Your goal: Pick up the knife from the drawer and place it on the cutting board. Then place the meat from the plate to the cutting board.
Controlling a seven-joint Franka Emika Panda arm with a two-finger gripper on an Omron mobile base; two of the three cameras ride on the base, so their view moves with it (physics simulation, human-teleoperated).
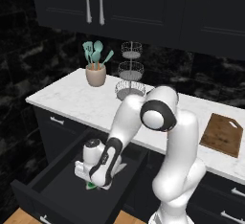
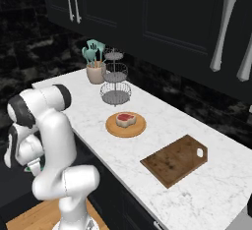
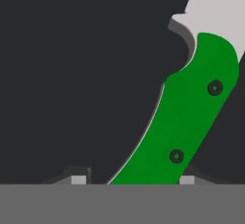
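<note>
Down inside the open drawer (image 1: 52,180), the gripper (image 1: 92,184), wrist bent low over the black floor near the front right part. From the left base view, a sliver of green showing under the hand: the knife (image 1: 91,186), lying on the drawer floor. Up close in the hand view, the knife (image 3: 184,122) fills the right half: green handle with two dark rivets, pale blade running off the top right corner. Two small finger tips (image 3: 79,180) just visible at the bottom, one to the left of the handle's end with dark floor between, the other at its right edge. Jaws narrowed around the handle; whether actually clamping it, cannot tell. Knife flat on the floor, not lifted.

From the right base view, things the other base camera misses: the plate (image 2: 112,128) on the white counter (image 2: 197,194) with the meat (image 2: 126,119) on it, and the cutting board (image 2: 174,160) to the right, well apart from the plate. In the left base view, the cutting board (image 1: 222,134) at far right, bare.
</note>
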